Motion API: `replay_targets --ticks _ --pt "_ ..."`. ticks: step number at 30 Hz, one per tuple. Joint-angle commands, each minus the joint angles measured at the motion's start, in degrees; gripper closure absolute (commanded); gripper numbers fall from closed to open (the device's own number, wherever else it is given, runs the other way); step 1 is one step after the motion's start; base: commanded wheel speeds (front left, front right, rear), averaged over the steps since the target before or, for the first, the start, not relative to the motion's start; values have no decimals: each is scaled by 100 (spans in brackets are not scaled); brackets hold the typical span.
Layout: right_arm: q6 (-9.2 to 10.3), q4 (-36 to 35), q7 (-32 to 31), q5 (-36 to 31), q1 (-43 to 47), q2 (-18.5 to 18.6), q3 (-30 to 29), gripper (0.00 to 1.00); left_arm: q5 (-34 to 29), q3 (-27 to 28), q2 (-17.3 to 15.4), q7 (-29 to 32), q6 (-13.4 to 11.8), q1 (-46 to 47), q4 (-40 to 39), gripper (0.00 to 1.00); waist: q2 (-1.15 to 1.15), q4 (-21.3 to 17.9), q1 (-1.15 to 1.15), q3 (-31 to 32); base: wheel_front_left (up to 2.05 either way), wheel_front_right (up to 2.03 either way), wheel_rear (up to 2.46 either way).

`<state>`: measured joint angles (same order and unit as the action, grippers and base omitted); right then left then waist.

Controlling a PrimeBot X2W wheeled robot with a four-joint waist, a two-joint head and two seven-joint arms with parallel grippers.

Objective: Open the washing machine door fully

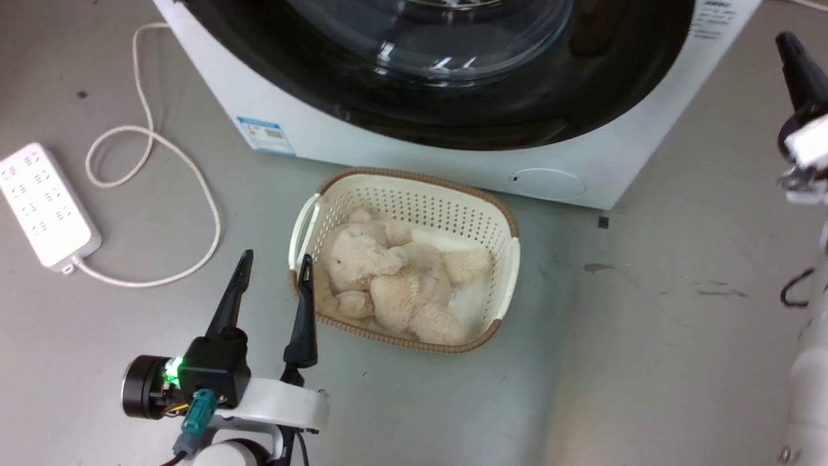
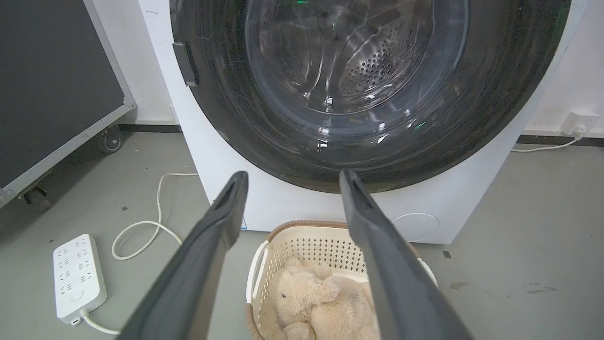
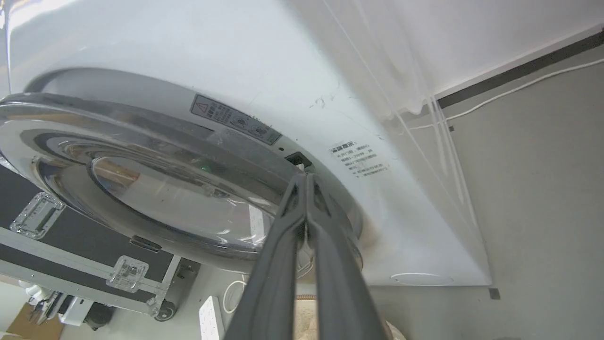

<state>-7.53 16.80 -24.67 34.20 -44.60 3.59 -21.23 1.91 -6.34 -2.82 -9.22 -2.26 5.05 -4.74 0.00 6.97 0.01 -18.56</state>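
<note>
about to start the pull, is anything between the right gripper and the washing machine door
Nothing visible. The right gripper, fingers shut, ends right at the rim of the washing machine door, beside the latch slot. The basket sits on the floor lower down, in front of the washing machine.

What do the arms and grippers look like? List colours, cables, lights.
Left gripper: two long dark tapering fingers on a black block with a green light, a teal plug, thin yellow wires and a white forearm shell. Right gripper: same dark grey fingers, white bracket, black cable.
</note>
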Motion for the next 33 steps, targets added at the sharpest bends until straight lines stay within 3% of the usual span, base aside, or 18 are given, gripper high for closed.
replay_targets --ticks 1,3,6,14,15,24,33 --pt "1 194 -187 122 -296 -17 -157 100 48 -33 -4 -60 -42 125 -31 0 0 71 -1 -71 0 0 0" --pt "1 495 -448 153 -547 -15 -384 100 70 -70 -4 -84 -64 148 -42 0 0 122 -1 -129 0 0 0" --pt "2 1507 -1325 55 -1537 61 -1220 100 117 -177 -4 -168 -133 238 -92 0 0 295 -1 -342 0 0 0" --pt "2 2051 -1941 -247 -2390 72 -1882 100 149 -293 -5 -251 -194 319 -159 0 0 431 -1 -560 0 0 0" --pt "3 2213 -2326 -397 -2822 21 -2317 100 170 -383 -5 -311 -244 393 -207 0 0 517 -1 -671 0 0 0" --pt "3 2274 -3189 -591 -2992 -55 -2817 100 195 -467 -5 -407 -302 434 -219 0 0 597 -1 -680 0 0 0" --pt "4 2624 -4045 -247 -2808 -68 -3045 100 201 -541 -6 -515 -308 413 -185 0 0 623 -1 -459 0 0 0"
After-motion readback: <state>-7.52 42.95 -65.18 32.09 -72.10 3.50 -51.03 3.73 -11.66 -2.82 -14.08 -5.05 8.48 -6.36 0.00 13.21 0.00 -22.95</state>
